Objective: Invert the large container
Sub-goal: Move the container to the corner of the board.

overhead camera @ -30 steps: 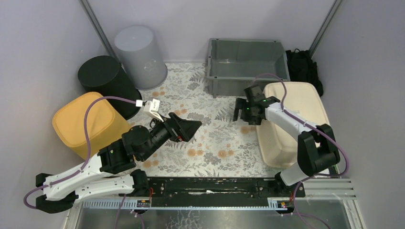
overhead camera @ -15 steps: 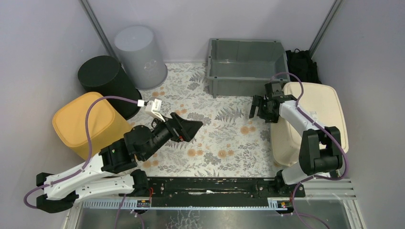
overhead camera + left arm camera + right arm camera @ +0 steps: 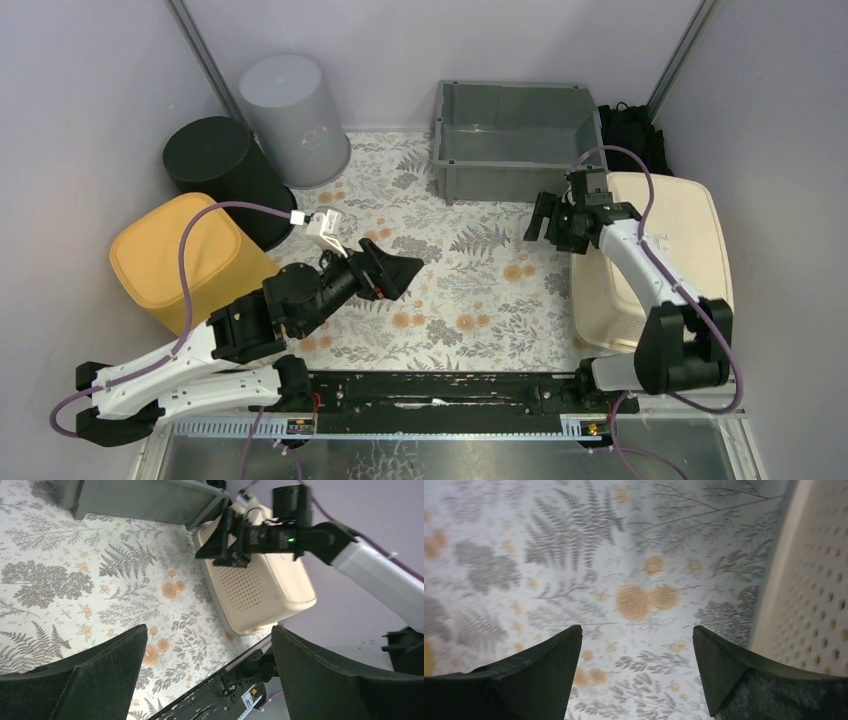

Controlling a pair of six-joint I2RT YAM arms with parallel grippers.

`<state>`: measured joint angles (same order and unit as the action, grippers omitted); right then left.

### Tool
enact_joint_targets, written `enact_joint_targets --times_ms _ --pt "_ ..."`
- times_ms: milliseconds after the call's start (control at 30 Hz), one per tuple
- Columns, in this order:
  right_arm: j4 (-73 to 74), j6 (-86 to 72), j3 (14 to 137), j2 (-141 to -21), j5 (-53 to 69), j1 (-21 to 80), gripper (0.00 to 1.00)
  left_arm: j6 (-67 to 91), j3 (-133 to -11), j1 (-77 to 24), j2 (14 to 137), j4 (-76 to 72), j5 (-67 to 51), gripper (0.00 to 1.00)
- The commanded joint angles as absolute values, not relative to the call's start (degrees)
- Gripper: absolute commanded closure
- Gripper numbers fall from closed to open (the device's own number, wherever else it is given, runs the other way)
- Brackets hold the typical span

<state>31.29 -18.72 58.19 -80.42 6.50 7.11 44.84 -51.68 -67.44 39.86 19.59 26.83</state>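
The large cream perforated container (image 3: 680, 250) lies bottom up at the right side of the floral mat, against the right wall. It also shows in the left wrist view (image 3: 260, 587) and at the right edge of the right wrist view (image 3: 819, 580). My right gripper (image 3: 553, 222) is open and empty, hovering over the mat just left of the container's far left corner; its jaws (image 3: 636, 627) frame bare mat. My left gripper (image 3: 400, 268) is open and empty over the middle of the mat, pointing right (image 3: 207, 627).
A grey rectangular bin (image 3: 515, 135) stands at the back, just behind the right gripper. A grey bucket (image 3: 293, 115), a black bucket (image 3: 222, 170) and a yellow container (image 3: 175, 260) stand upside down at the left. A black bag (image 3: 635, 140) sits in the back right corner.
The cream container has shifted to the right, toward the wall. My right gripper has moved right and a little back along with it. The left arm has barely moved.
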Motion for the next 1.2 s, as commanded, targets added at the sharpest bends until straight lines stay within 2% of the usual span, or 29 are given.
enact_joint_targets --times_ms 0,67,133,367,600,800,1167 --pt "29.1 -21.5 59.5 -73.3 19.2 7.5 0.12 45.4 -52.4 -67.4 39.1 23.7 26.2 0.0" --pt "29.2 -21.7 59.9 -71.5 22.2 9.4 0.1 46.4 -50.7 -67.4 37.4 23.7 25.3 0.0" --pt "29.7 -21.9 61.0 -70.2 22.7 13.4 0.01 47.6 -48.8 -67.4 35.7 23.7 24.8 0.0" --pt "31.1 -24.2 63.8 -71.4 16.9 33.0 0.0 51.2 -42.1 -67.3 31.3 21.6 23.2 0.0" --pt "29.7 -26.9 62.2 -73.0 12.5 45.3 0.0 54.5 -36.5 -67.3 33.4 17.2 17.4 0.0" --pt "26.1 -28.7 59.6 -74.6 13.8 48.9 0.01 56.4 -33.3 -67.4 35.5 13.8 13.4 0.0" --pt "16.1 -32.4 44.6 -74.9 16.5 49.7 0.01 57.7 -30.3 -67.4 31.9 13.0 17.2 0.0"
